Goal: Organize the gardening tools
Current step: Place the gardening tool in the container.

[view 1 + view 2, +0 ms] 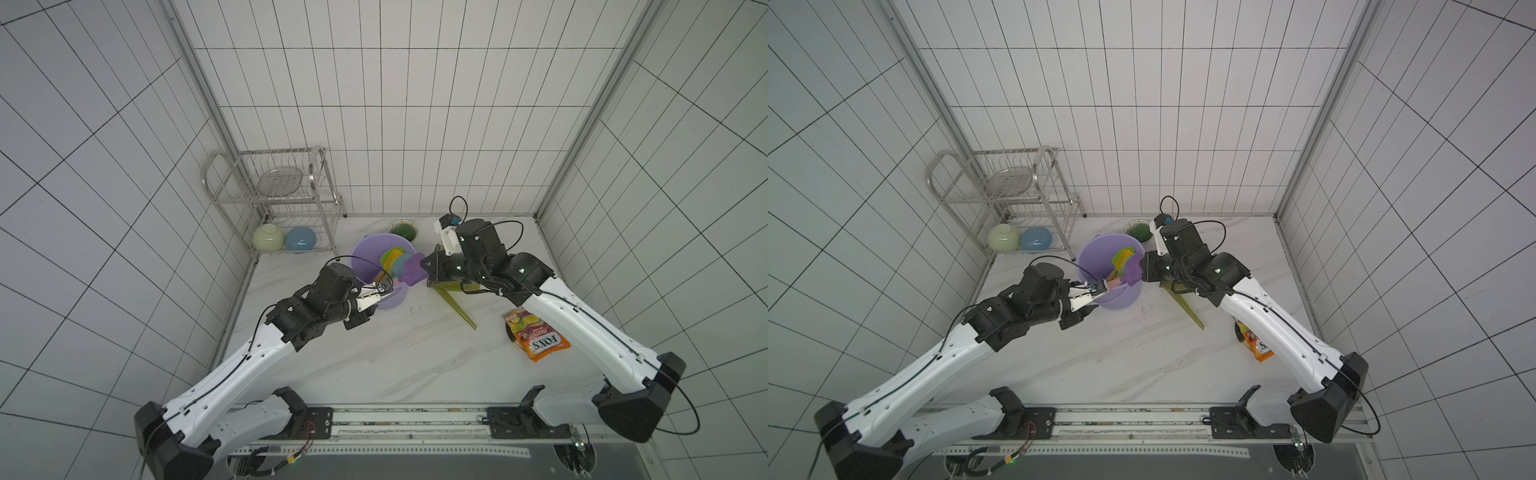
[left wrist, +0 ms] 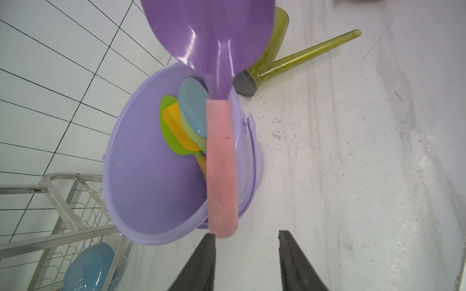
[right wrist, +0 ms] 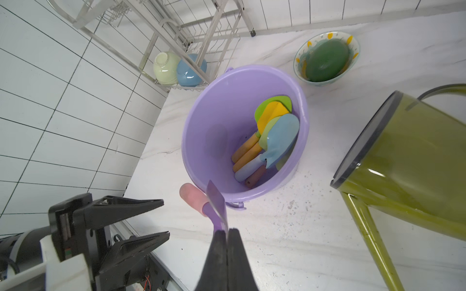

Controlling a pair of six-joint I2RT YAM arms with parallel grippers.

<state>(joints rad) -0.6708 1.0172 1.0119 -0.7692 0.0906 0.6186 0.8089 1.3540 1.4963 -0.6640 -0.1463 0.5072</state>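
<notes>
The right gripper [image 3: 227, 230] was pressed together on the edge of the purple shovel [image 3: 216, 199] blade, holding it tilted above the rim of the lilac bucket [image 3: 194, 121]; the left gripper [image 2: 247, 233] stood with its fingers spread, and the shovel's pink handle [image 2: 222, 163] ended just beside one finger, unclamped; four other shovels [image 3: 274, 131] (green, yellow, pale green and teal blades) lay stacked inside the bucket against its wall; the olive watering can [image 3: 413, 156] lay tipped on its side on the white table [image 3: 302, 252] — just beside the bucket, partly under the right arm in both top views
</notes>
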